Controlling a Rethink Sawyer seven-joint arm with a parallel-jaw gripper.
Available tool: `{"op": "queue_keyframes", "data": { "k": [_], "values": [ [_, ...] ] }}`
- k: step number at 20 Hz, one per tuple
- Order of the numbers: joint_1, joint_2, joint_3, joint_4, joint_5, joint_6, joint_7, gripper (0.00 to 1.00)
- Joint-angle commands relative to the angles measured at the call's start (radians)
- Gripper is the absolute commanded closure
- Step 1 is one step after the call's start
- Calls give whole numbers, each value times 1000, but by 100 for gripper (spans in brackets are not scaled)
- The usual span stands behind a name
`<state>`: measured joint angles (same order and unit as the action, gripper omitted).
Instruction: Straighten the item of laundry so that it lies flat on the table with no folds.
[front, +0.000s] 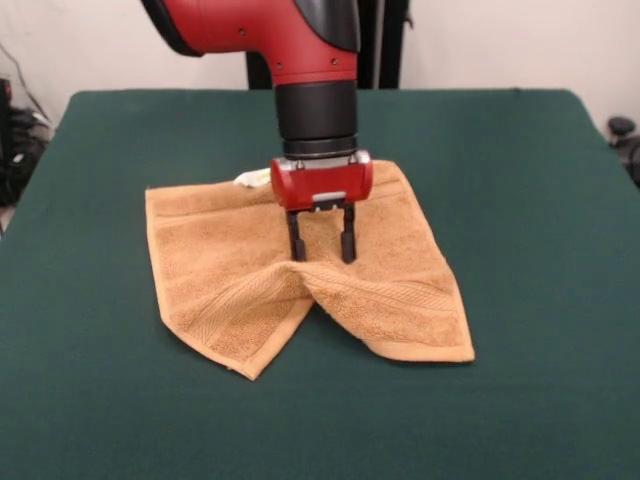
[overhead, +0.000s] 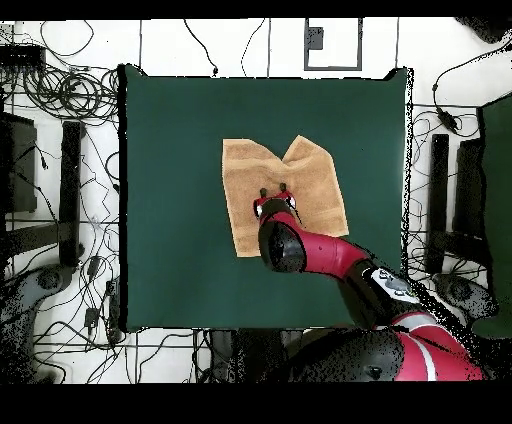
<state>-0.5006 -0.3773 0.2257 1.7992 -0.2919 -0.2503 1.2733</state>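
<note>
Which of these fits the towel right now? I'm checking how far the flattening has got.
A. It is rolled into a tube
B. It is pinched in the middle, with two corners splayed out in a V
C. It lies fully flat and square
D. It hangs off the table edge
B: the towel is gathered into a ridge under the open gripper, and its two front corners spread apart with green table showing between them.

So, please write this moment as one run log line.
gripper: open, on towel centre | towel: bunched, not flat | table: green
</note>
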Motion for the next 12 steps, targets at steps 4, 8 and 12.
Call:
{"op": "queue_keyframes", "data": {
  "k": [4,8,12],
  "values": [
    [-37,61,21,92,-45,11,210,0],
    [-24,28,-6,137,-43,0,214,0],
    [-32,19,-10,174,-49,-11,221,0]
  ]
}}
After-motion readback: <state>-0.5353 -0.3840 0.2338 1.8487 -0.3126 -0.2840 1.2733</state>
